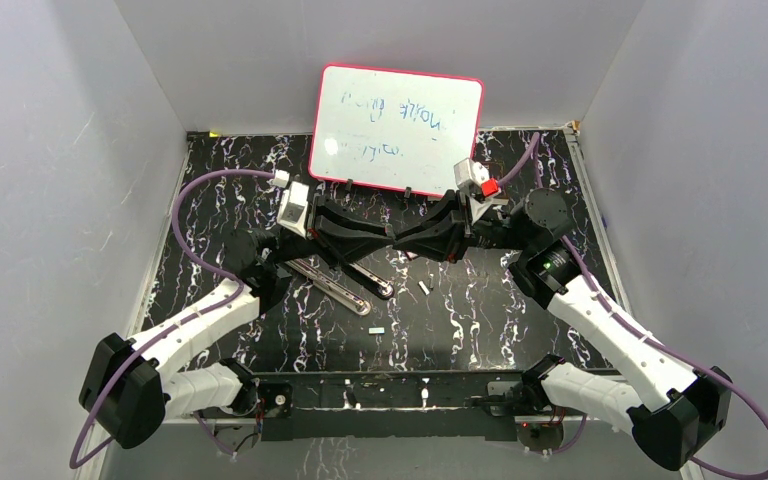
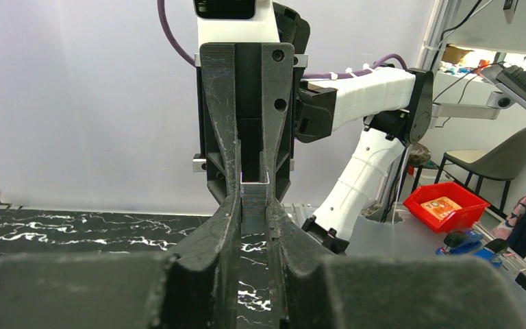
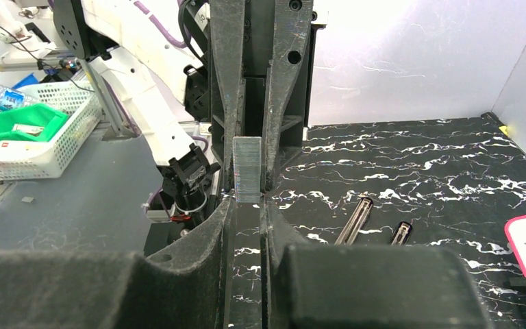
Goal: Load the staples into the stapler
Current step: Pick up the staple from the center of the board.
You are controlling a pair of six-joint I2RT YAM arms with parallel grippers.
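Thin silvery-grey ribbed staple strip (image 3: pixel 248 169) sits mid-air over table centre, pinched at opp. ends by left gripper (image 2: pixel 253 209) & right gripper (image 3: pixel 248 205), both nearly closed. 2 loose staple bits (image 1: pixel 423 287) on black marbled table (image 1: pixel 480 320). 1 slim black stapler (image 1: pixel 345 285), opened flat, beneath.

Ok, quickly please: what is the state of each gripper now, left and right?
Left gripper: closed on one end of the staples.
Right gripper: closed on the other end of the staples.

White arm shells (image 1: pixel 200 318), black joints (image 1: pixel 125 385), looping purple cables (image 1: pixel 182 200), red light (image 1: pixel 545 265)
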